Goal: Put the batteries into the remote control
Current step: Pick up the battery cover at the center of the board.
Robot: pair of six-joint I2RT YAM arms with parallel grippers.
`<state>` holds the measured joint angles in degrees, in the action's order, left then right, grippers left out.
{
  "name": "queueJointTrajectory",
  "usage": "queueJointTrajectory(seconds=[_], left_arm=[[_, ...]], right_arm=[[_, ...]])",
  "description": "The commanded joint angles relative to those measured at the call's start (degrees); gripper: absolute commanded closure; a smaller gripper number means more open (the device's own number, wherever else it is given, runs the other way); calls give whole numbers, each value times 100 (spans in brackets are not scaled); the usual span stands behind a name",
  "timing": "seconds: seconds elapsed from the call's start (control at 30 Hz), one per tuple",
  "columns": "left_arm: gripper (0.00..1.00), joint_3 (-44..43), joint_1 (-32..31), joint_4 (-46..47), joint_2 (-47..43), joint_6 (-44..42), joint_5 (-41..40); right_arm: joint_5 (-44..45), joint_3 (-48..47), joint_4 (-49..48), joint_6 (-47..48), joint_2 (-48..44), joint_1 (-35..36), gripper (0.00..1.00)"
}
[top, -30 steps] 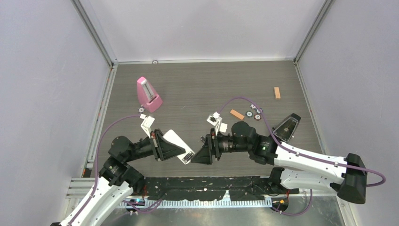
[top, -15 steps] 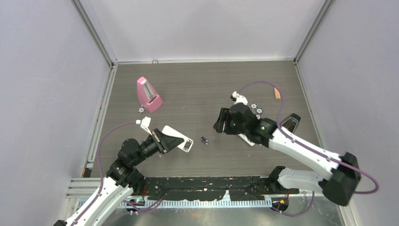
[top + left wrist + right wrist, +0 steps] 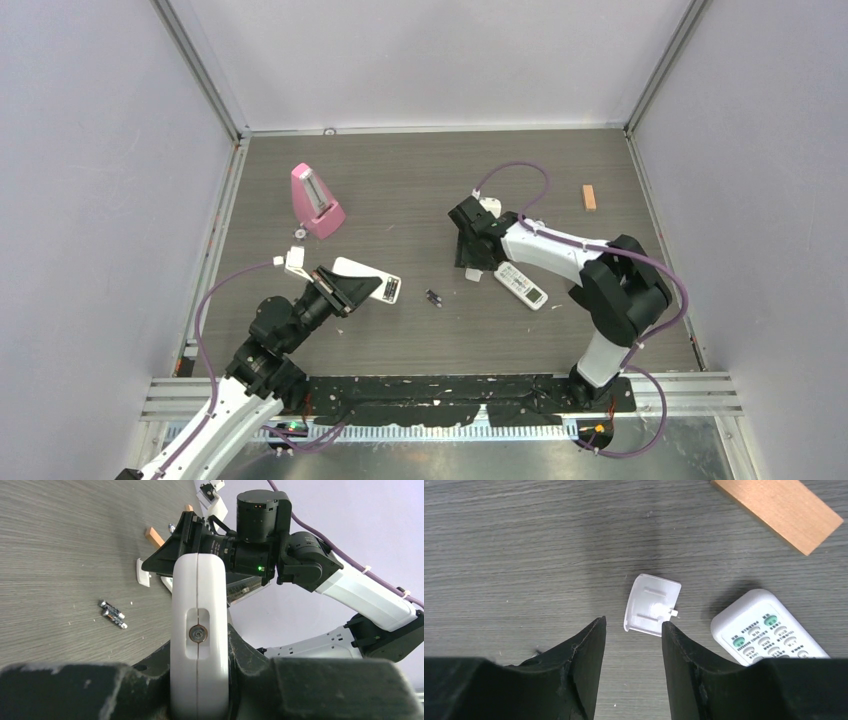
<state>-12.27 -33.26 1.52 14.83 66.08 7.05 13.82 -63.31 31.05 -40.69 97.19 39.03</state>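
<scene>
Plainly laid out on the grey table [image 3: 420, 170], arms reaching in from either side. Clamped in the left gripper [image 3: 347, 291]: the remote control [image 3: 372, 281], seemingly clear of the surface, long axis running rightward from the jaws, free end aimed almost straight at the batteries [image 3: 433, 298]. Dark patch at that free end, probably the open bay; impossible to tell whether anything sits inside. Farther right, flat on the table, a second remote [image 3: 521, 286] with its buttons up, no part of the job. Poised over a small white cover [image 3: 651, 605], the right gripper [image 3: 633, 625], fingers parted and pinching nothing, cover lying just beyond the tips. Smallest of all, two batteries side by side, loose on the table between the two grippers, just past the remote's free end and down-left of the right gripper in the overhead view. Nearer to the free right gripper than to the occupied left one, so probably a right-arm pick.
</scene>
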Motion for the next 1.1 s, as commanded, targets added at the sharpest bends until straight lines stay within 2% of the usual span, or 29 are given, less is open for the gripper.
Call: queueJointTrajectory(seconds=[0.0,0.2,0.53,0.73,0.77,0.83,0.97,1.07], left_arm=[[100,71,12,370,-38,53,-181],[100,93,12,411,-17,62,-162],[100,168,23,355,-146,88,-204],[100,198,21,333,-202,123,-200],[100,201,24,332,-200,133,-196],[100,199,21,330,-211,177,-194],[100,159,28,277,-228,397,-229],[100,137,22,251,-251,790,-260]], right_arm=[[158,-340,-63,-23,186,9,51],[296,-497,-36,-60,555,7,64],[460,-697,150,-40,879,8,69],[380,-771,289,-13,999,10,86],[341,-760,284,-16,988,10,92],[280,-724,238,-22,922,9,94],[48,-576,0,-90,553,6,95],[-262,-345,-331,-183,-76,7,95]])
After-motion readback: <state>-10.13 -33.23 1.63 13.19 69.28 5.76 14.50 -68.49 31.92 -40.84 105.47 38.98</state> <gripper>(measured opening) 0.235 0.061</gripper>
